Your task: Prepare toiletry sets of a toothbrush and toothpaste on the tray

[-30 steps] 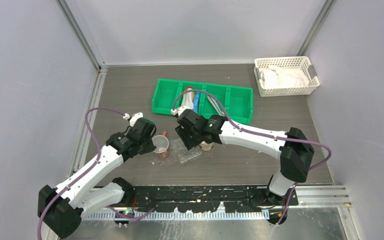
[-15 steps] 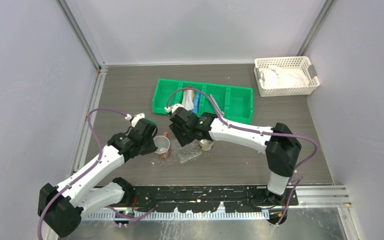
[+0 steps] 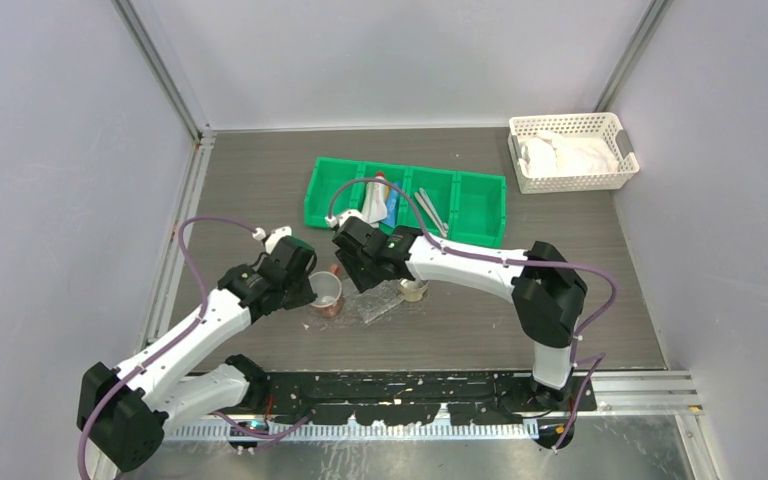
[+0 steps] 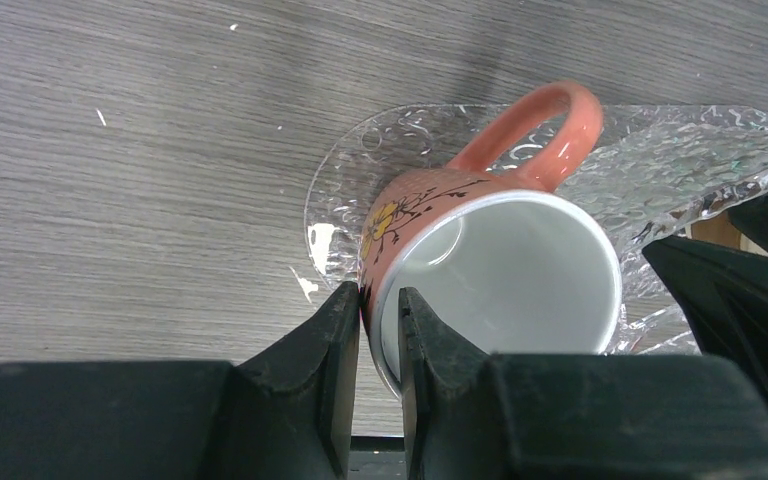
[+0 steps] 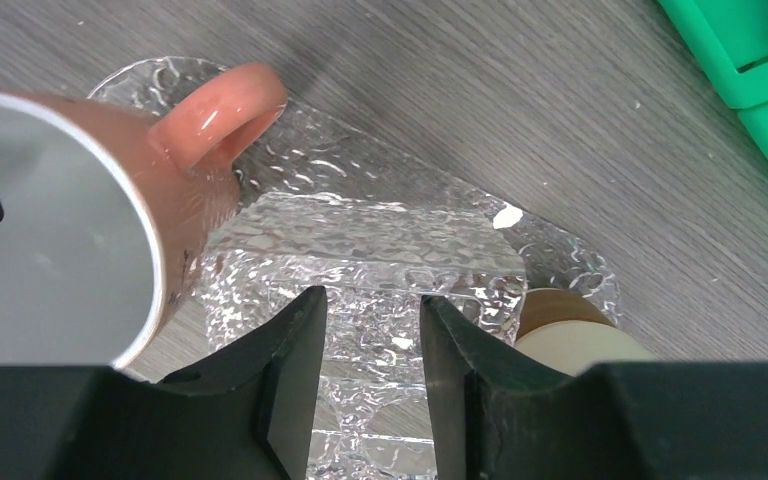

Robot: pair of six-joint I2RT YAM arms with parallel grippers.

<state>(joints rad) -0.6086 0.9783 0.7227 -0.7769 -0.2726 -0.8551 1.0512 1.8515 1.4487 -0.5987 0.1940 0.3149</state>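
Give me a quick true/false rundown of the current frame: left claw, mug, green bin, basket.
1. The left claw is shut on the rim of the pink mug. True.
2. A toothbrush stands in the pink mug. False: the mug is empty, and only its white inside shows.
3. The toothpaste tubes lie in the green bin. True.
4. The white basket sits at the table's far left. False: it is at the far right corner.
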